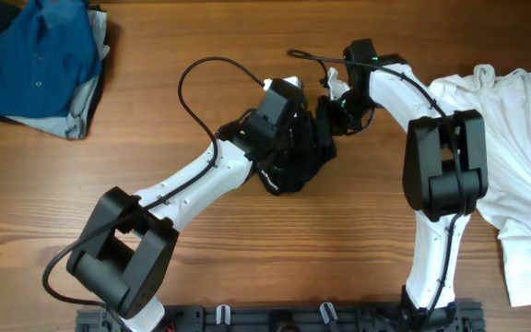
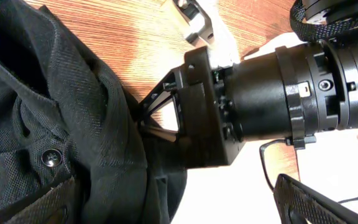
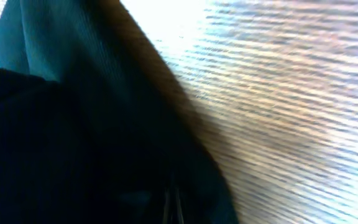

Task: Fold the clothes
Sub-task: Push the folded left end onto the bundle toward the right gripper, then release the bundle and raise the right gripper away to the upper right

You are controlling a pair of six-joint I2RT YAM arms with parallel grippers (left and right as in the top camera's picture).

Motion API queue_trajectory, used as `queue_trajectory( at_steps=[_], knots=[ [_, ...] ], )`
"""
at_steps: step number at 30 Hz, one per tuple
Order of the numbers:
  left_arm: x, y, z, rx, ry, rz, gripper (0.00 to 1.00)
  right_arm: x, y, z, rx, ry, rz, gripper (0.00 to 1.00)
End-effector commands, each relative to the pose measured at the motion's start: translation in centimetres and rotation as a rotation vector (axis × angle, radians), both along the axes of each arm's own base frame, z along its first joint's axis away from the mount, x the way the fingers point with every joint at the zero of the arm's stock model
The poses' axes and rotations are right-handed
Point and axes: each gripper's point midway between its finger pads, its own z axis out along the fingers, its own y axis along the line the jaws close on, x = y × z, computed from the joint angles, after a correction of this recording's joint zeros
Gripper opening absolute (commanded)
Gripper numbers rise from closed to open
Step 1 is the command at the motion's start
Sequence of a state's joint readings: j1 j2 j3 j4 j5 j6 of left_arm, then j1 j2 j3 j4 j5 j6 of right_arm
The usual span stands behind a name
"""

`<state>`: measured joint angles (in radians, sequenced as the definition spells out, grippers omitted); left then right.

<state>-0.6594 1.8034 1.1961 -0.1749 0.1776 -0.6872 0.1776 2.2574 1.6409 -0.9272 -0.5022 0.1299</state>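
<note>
Left jaws gaped empty; right jaws were clamped shut on the bunched black shirt [image 1: 295,173], which a single-point pull could crumple further.

Stretches the left arm [image 1: 192,180] diagonally from the near edge up toward the middle, with the wrist at its far end. Hangs the left gripper [image 1: 310,138] low there; jaw spread not readable in any view. Raises the right arm [image 1: 442,175] straight from the near edge, folds it at the elbow and runs the forearm back left. Holds the right gripper [image 2: 146,124] just beside the left one, fingers pinched together on the black shirt [image 2: 55,124].
</note>
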Motion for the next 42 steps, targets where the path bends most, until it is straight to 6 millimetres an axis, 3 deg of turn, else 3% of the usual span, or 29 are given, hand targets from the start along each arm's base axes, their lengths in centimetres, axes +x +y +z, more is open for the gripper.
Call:
queue_trajectory(
  at_steps=[1, 8, 9, 11, 12, 14, 17, 20, 23, 26, 30, 35, 38, 42],
  knots=[
    [-0.1, -0.7, 0.1, -0.011, 0.006, -0.016, 0.99, 0.5, -2.8, -2.4, -0.069, 0.025, -0.053, 0.04],
    [-0.1, -0.6, 0.0, -0.010, 0.007, -0.015, 0.97, 1.9, -6.1, -2.2, -0.124, 0.022, -0.149, 0.04],
    [-0.1, -0.6, 0.0, -0.008, 0.005, -0.013, 0.98, 2.0, -6.4, -2.1, -0.123, 0.023, -0.154, 0.11],
    [-0.1, -0.6, -0.2, -0.006, 0.008, -0.013, 0.99, 2.0, -6.5, -2.0, -0.123, 0.021, -0.156, 0.41],
    [-0.1, -0.6, -0.3, -0.004, 0.011, -0.013, 0.99, 2.0, -6.5, -1.9, -0.122, 0.017, -0.152, 0.79],
    [-0.1, -0.6, -0.6, -0.001, 0.015, -0.014, 0.99, 1.9, -6.2, -1.9, -0.123, 0.008, -0.128, 0.99],
    [-0.1, -0.6, -0.8, 0.002, 0.020, -0.014, 0.99, 1.9, -6.0, -1.9, -0.124, 0.007, -0.120, 1.00],
    [-0.1, -0.6, -0.8, 0.003, 0.020, -0.014, 0.99, 2.3, -7.1, -1.9, -0.176, 0.006, -0.178, 1.00],
    [-0.1, -0.6, -0.8, 0.002, 0.020, -0.014, 0.99, 2.7, -9.0, -1.6, -0.232, 0.002, -0.238, 1.00],
    [-0.1, -0.6, -0.8, 0.002, 0.020, -0.014, 0.99, 3.3, -12.4, -0.4, -0.329, -0.019, -0.349, 1.00],
    [-0.1, -0.6, -0.8, 0.002, 0.020, -0.015, 0.99, 4.7, -16.5, 3.4, -0.372, -0.102, -0.479, 1.00],
    [-0.6, -1.4, -0.4, -0.040, 0.034, -0.056, 1.00, 5.8, -19.9, 9.2, -0.355, -0.225, -0.574, 1.00],
    [-0.7, -2.1, 0.2, -0.075, 0.025, -0.080, 1.00, 5.8, -20.8, 11.7, -0.351, -0.277, -0.595, 1.00],
    [-0.3, -3.6, 2.1, -0.163, -0.026, -0.126, 1.00, 5.2, -20.8, 12.6, -0.356, -0.285, -0.571, 1.00]
  ],
)
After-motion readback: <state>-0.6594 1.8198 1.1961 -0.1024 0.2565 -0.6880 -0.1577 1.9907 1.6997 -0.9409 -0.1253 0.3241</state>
